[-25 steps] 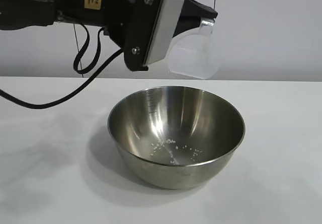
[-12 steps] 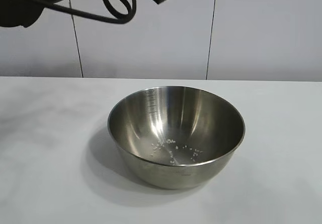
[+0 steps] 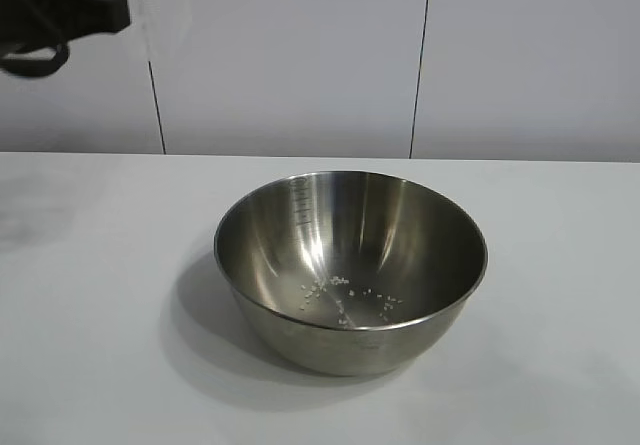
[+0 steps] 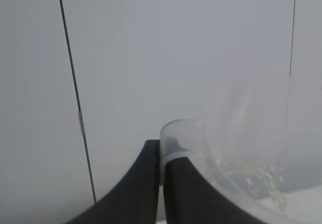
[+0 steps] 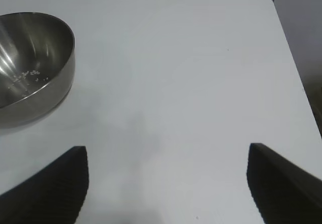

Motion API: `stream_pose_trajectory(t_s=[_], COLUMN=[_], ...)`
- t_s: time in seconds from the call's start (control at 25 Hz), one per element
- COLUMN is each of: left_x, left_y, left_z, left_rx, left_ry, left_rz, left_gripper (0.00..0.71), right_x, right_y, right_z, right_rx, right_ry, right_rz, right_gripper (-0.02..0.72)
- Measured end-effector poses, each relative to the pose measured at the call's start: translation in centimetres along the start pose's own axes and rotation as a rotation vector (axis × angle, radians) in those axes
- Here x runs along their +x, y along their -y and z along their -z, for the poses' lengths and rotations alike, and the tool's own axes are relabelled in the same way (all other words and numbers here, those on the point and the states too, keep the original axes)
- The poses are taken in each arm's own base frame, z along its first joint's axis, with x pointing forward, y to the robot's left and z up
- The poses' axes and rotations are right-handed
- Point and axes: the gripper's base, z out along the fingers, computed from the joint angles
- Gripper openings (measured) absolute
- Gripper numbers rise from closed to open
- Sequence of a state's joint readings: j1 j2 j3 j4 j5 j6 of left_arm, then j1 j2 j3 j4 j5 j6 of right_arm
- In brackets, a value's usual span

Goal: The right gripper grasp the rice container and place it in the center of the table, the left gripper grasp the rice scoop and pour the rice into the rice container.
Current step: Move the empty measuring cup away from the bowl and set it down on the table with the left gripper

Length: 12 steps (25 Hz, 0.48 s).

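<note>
Left hand [image 4: 161, 183] raised high, well above the bench, fingers [image 4: 141, 189] pressed together on the handle of the rice scoop [image 4: 236, 158]. From the left wrist view, scoop seen close: translucent, frosted, curved wall blurred against the pale panelled wall behind, a few specks clinging inside near its lower part. In the exterior view, only a dark part of the left arm [image 3: 60, 15] shown at the top left corner, with a faint clear smear just beside it, too blurred to tell as the scoop.

Right hand [image 5: 168, 183] hovering low over the bench [image 5: 191, 58], fingers [image 5: 55, 183] spread wide apart, gripping nothing. Seen only from the right wrist view; out of the exterior view altogether.

Rice container [image 3: 350, 265] standing upright near the middle of the bench [image 3: 560, 265], well apart from both hands. Shiny round steel, wide mouth, measuring marks etched down the inner wall on the far left side. Rice [image 3: 350, 295] lying scattered as a few tiny white grains across the bottom. From the right wrist view, same container [image 5: 30, 68] cut off at the frame's edge, grains [image 5: 27, 75] visible inside, along with the bench's rounded far corner, hidden from the exterior view.
</note>
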State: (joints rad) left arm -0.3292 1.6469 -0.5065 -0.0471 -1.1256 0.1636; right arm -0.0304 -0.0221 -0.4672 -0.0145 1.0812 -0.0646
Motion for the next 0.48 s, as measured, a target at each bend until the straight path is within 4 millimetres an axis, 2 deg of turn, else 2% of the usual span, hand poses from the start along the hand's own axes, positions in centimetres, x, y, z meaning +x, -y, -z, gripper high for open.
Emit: stream_pose_trajectory(t_s=[0.24, 0.48], left_x=[3.5, 7.5], left_y=[0.3, 0.7], left_z=[4.0, 4.3], left_rx=[0.034, 0.054], left_ry=[-0.169, -0.328], left_rz=[-0.044, -0.048], left_gripper=[0.009, 0.009], right_x=[0.0, 0.0], right_y=[0.0, 0.0], right_z=[0.0, 0.0], right_rx=[0.0, 0.0], right_ry=[0.0, 0.0], right_rz=[0.0, 0.0], right_gripper=[0.588, 0.588])
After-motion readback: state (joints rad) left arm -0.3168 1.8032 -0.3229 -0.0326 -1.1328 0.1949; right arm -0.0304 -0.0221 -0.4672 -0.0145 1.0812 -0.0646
